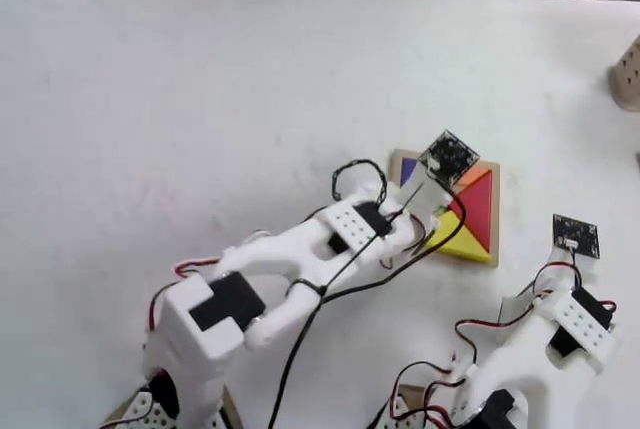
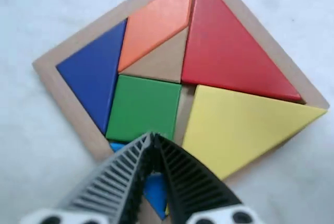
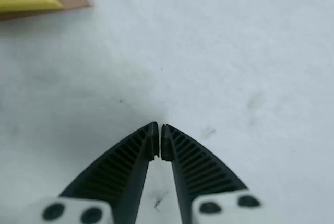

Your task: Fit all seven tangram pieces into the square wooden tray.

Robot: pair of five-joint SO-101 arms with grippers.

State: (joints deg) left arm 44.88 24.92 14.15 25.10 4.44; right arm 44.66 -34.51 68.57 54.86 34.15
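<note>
On the white bench (image 1: 200,99), right of its middle and toward the near edge, sits the square wooden tray (image 2: 74,106). In it the large yellow triangle (image 2: 240,130) seems to ride over the rim, leaving a gap beside the green square (image 2: 143,106), so I judge the step is seating the pieces: slow, low sideways nudges with pinched tips, without disturbing the neighbours. The left hand (image 2: 155,141), closed and empty, hangs over a small light-blue piece (image 2: 155,192) at the green square's edge, its arm stretched over the tray, while the right hand (image 3: 159,132), likewise closed and empty, hangs over bare bench toward the right edge.
</note>
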